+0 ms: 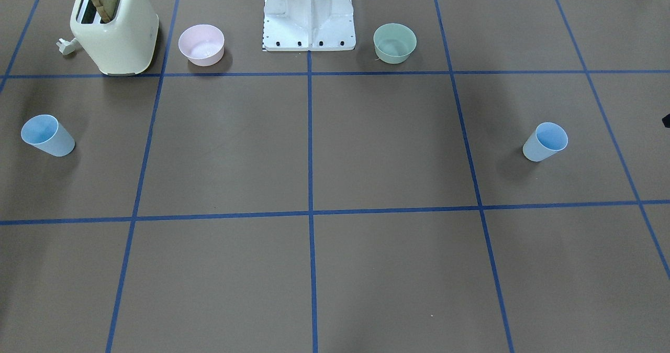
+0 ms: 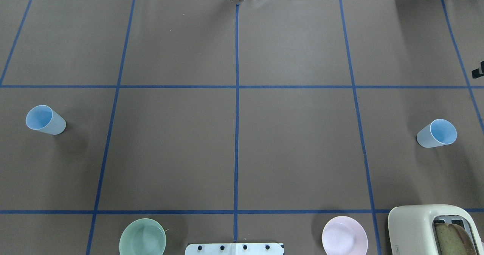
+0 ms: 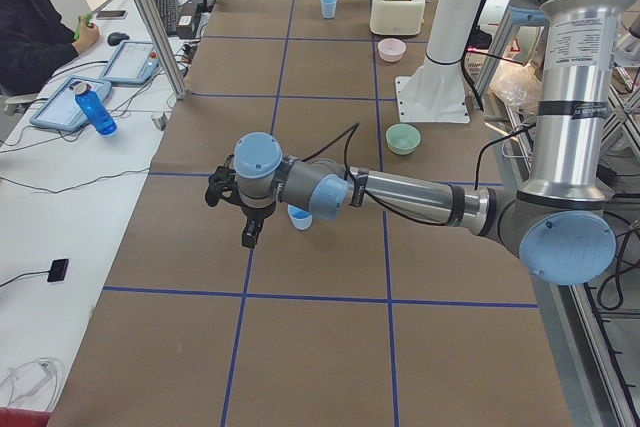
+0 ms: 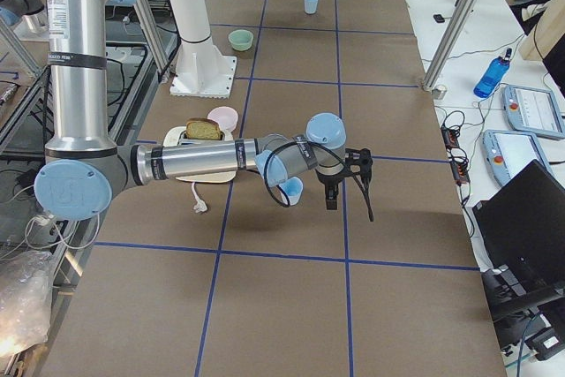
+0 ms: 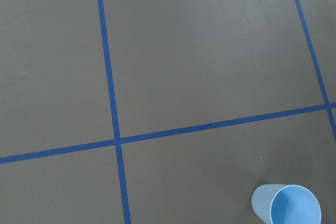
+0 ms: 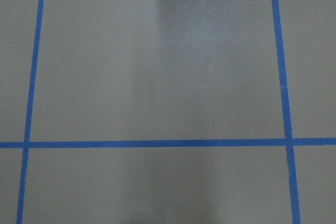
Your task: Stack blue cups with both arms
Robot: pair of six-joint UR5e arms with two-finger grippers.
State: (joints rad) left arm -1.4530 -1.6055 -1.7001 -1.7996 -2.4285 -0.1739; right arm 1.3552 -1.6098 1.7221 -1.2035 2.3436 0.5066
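Two pale-blue cups stand upright, far apart. One cup (image 2: pixel 45 119) (image 1: pixel 545 141) is on my left side; it also shows low right in the left wrist view (image 5: pixel 286 205). The other cup (image 2: pixel 436 133) (image 1: pixel 47 135) is on my right side. The left gripper (image 3: pixel 247 237) hangs above the table just past its cup (image 3: pixel 299 217), apart from it. The right gripper (image 4: pixel 349 203) hangs just past its cup (image 4: pixel 292 190), apart from it. Both grippers are open. The right wrist view shows only table and blue tape.
A cream toaster (image 2: pixel 435 228) holding a slice of bread stands at my near right, a pink bowl (image 2: pixel 344 240) beside it. A green bowl (image 2: pixel 142 241) is at my near left. The white pedestal (image 1: pixel 309 15) stands between them. A seated person (image 3: pixel 35 32) is at a side desk.
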